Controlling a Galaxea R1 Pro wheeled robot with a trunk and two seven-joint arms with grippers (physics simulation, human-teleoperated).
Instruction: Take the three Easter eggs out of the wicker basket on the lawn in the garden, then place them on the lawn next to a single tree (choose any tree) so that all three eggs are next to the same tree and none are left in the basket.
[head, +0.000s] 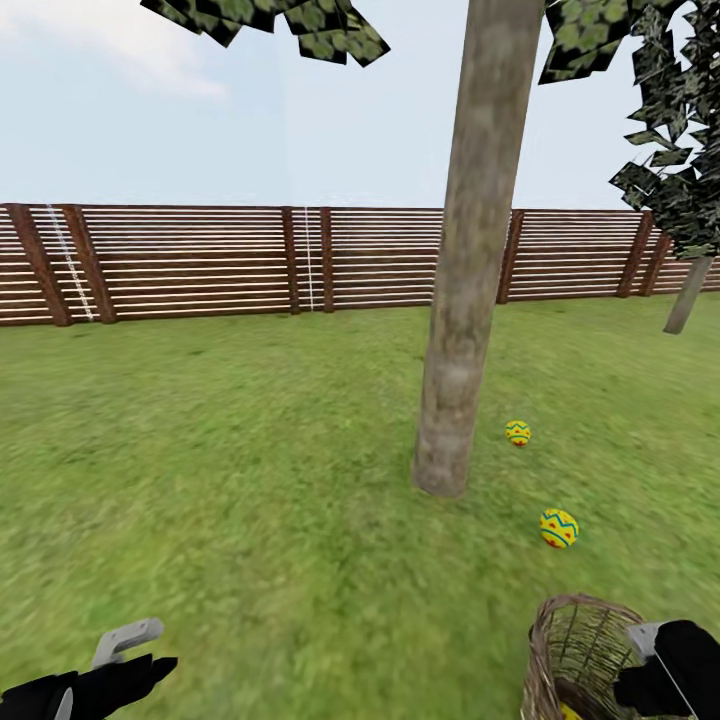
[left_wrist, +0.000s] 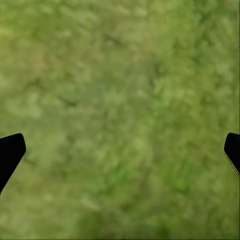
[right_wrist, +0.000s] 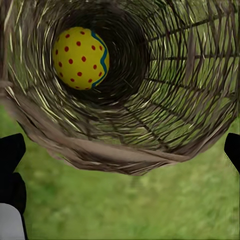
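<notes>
Two down, one to go as far as I can tell; two Easter eggs sit on the lawn (head: 250, 480) by the tree (head: 470, 260), the nearer egg (head: 559, 527) at about 4 o'clock from the trunk base and the farther egg (head: 518, 432) at about 2 o'clock, both close to the trunk but not touching it, and apart from each other. The third egg (right_wrist: 80, 58) is still down in the bottom of the wicker basket (right_wrist: 165, 115); the right wrist view looks straight into the basket mouth and the egg lies off toward one side of the floor, against the weave.

In the head view the basket (head: 580, 650) sits at roughly 5 o'clock from the trunk, near the robot, with a sliver of yellow at its bottom. The right gripper (right_wrist: 120, 150) hovers just outside the rim, fingers spread wide, gripping nothing; it's not in the basket yet. The left gripper (left_wrist: 120, 150) hangs over bare grass with its fingers apart too, nothing between them.

So what's left, I'd say: reach in, grab that last egg, drop it near the same trunk.

Ground is mottled green grass, looks flat, nothing in the way between basket and tree; a brown slatted fence (head: 200, 260) runs across the back at 12 o'clock, another tree (head: 688, 295) off at 2 o'clock, pale sky above.
</notes>
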